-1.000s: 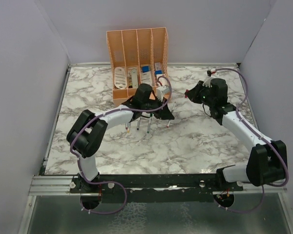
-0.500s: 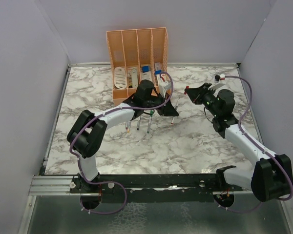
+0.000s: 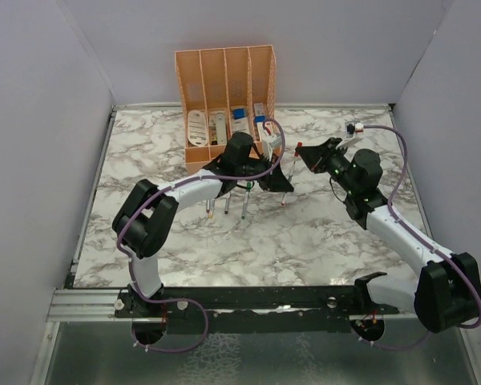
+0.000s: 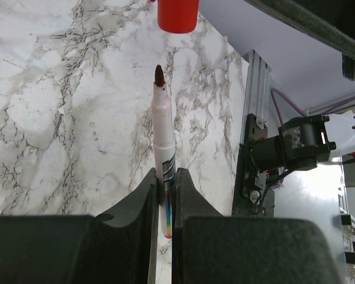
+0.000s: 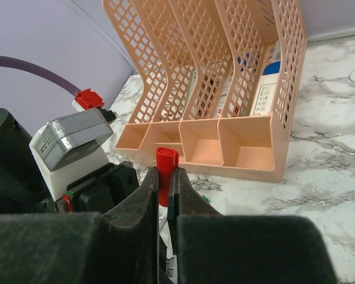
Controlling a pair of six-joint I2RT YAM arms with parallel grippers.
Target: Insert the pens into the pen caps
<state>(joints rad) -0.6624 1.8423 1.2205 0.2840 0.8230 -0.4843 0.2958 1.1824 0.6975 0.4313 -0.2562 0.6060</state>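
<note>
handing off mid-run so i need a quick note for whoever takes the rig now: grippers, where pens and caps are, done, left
Left gripper: shut on a pen, tip pointing out.
Right gripper: shut on the red cap, held just beyond that tip, not yet on it.
Other pens: lying on the table; too small to tell if any but the green one are capped.
Done: the green pen is capped.
Left: seat the red cap, then cap the rest.

- Left wrist view, top edge: the red cap (image 4: 177,15) is cut off.
- Lower centre there: the lower barrel of the pen (image 4: 163,130) shows between the left gripper's fingers.
- Overhead view, centre: loose pens (image 3: 244,208), one with a green cap.
</note>
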